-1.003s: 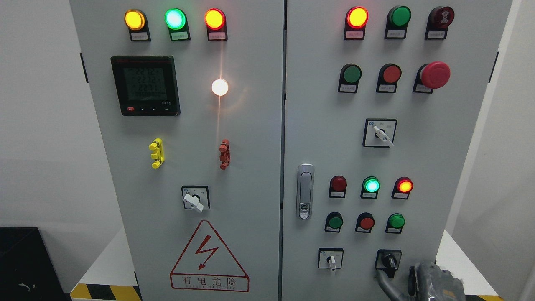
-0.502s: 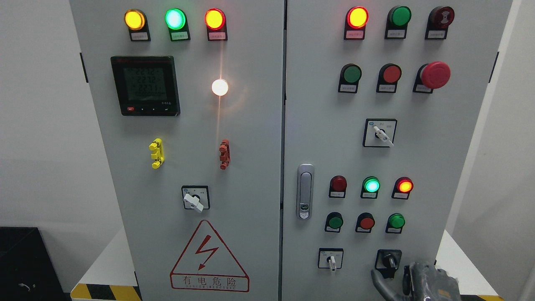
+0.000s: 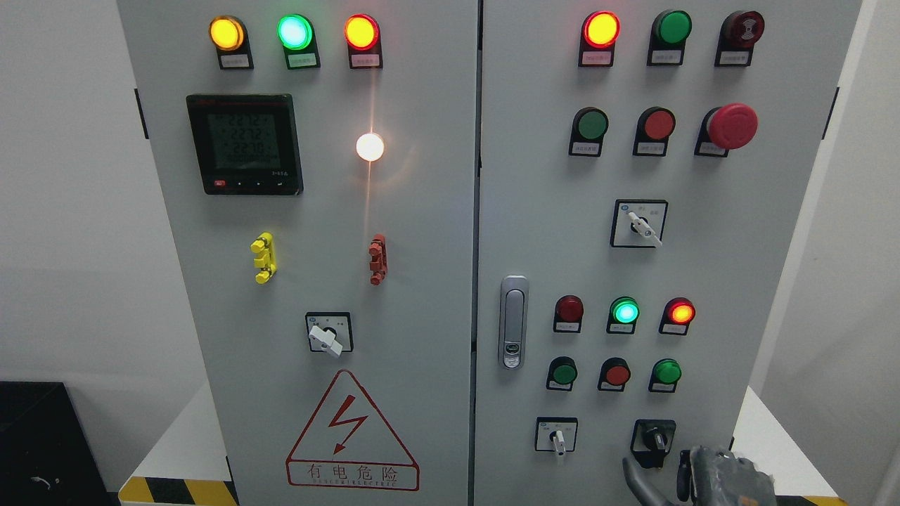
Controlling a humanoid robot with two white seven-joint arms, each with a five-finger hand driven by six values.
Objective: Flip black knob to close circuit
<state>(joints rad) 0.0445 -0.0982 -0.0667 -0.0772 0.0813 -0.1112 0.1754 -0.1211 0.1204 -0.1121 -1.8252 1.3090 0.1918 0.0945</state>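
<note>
The right hand [image 3: 710,478] sat about where it had been a second before, at the bottom right of the frame, its dark finger [image 3: 636,474] curling just below the switch plate and apart from the knob.

Item, black knob: lower right of the right-hand cabinet [image 3: 703,267] door, beside the white selector [image 3: 557,439]. Its handle stood close to upright, leaning slightly right of where it stood a second earlier. Judged: the turn, if any, was small, and the circuit cannot be called closed from this alone.

Item, right hand: only the back and one or two fingers showed above the bottom edge. One finger hooked up and outward, holding nothing; the rest were cut off, so whether the hand was spread or curled could not be told.

Item, left hand: none seen.

Item, lamps: the green lamp [image 3: 624,310] and red lamp [image 3: 680,311] in the lower right group glowed as in both earlier frames; the top rows likewise unchanged. No lamp answered the knob.

Item, meter [image 3: 245,144], upper left: the last digits of the bottom line differed from before.

Judged overall: the hand had hardly moved.
</note>
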